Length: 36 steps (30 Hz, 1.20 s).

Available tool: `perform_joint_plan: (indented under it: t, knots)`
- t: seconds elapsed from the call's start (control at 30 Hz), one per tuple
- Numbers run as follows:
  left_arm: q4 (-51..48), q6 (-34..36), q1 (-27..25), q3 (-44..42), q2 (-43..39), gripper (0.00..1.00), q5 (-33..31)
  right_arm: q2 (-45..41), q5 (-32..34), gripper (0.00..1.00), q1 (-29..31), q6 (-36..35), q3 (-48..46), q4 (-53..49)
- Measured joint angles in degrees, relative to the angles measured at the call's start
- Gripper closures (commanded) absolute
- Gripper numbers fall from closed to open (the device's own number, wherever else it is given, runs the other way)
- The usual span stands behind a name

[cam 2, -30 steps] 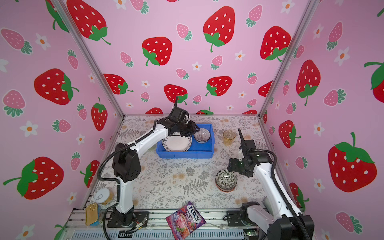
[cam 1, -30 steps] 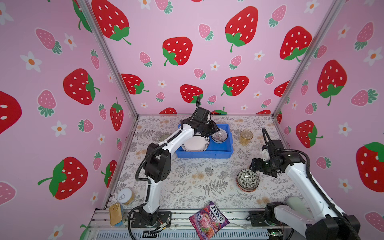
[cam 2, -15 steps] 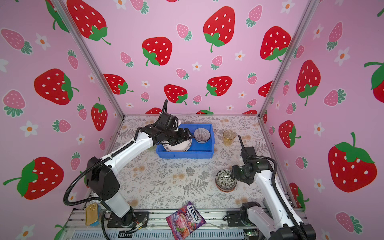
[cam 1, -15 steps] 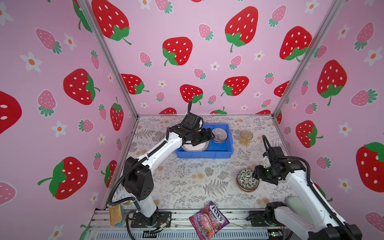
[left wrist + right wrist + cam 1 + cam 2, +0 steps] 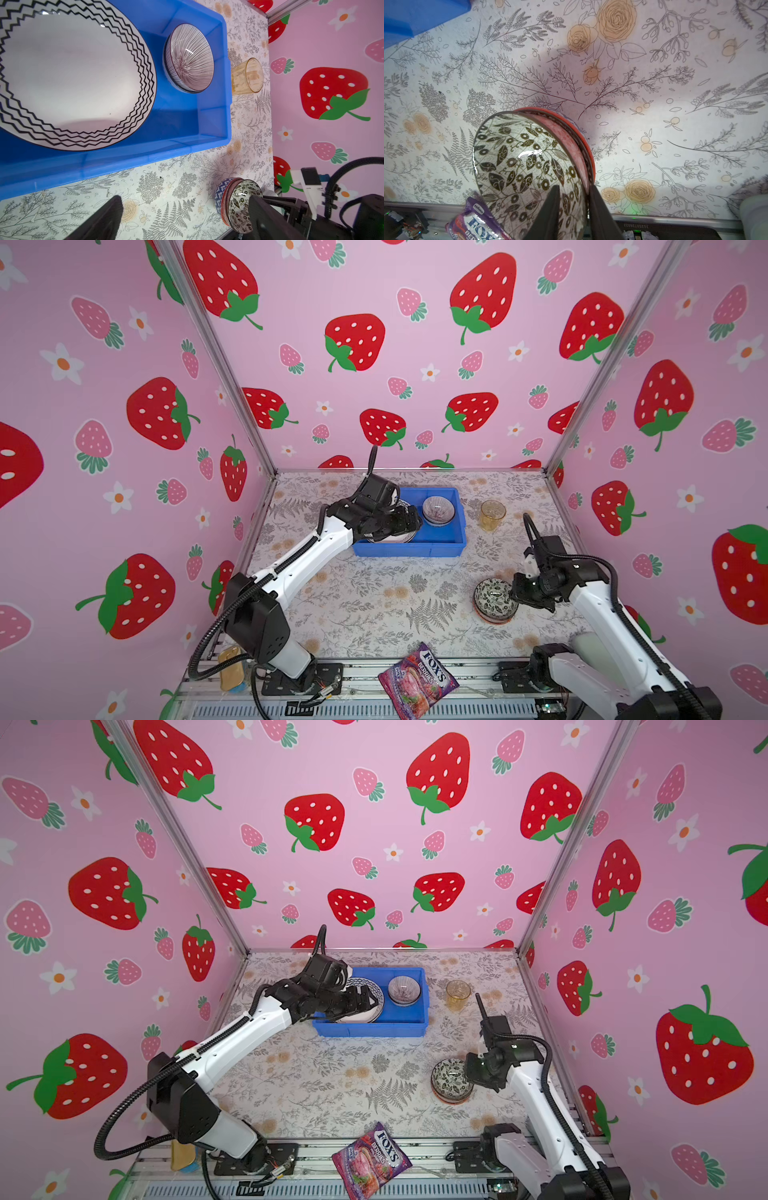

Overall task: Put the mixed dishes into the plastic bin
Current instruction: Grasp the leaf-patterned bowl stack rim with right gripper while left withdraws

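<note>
The blue plastic bin holds a white zigzag-rim plate and a small striped bowl. My left gripper hangs open and empty over the plate's near edge. An amber tumbler stands just right of the bin. At the front right sits a stack of bowls, black-white nested in orange and blue. My right gripper is shut on the stack's rim, with one finger inside and one outside.
A purple FOX'S candy bag lies at the table's front edge. A gold tin sits at the front left by the left arm's base. Pink strawberry walls close in the table on three sides.
My left gripper opened and drew back leftward, leaving the plate in the bin. My right gripper dropped to the bowl stack and narrowed its jaws onto the rim.
</note>
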Motion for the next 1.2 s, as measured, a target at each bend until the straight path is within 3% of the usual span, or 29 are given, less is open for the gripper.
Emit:
perform_joint_plan:
  t: [0.43,0.6,1.2]
  knots:
    - [-0.42,-0.02,-0.17,-0.13,0.74,0.03,-0.09,0.33,-0.02,0.81,0.00,-0.24,-0.61,0.42]
    - [-0.39,-0.02,-0.24,-0.13,0.87,0.03,-0.04,0.39,-0.04,0.90,0.00,-0.26,-0.79,0.57]
    - [-0.42,0.02,-0.37,-0.72,1.42,0.03,-0.02,-0.28,-0.94,0.99,0.00,-0.70,-0.39,-0.39]
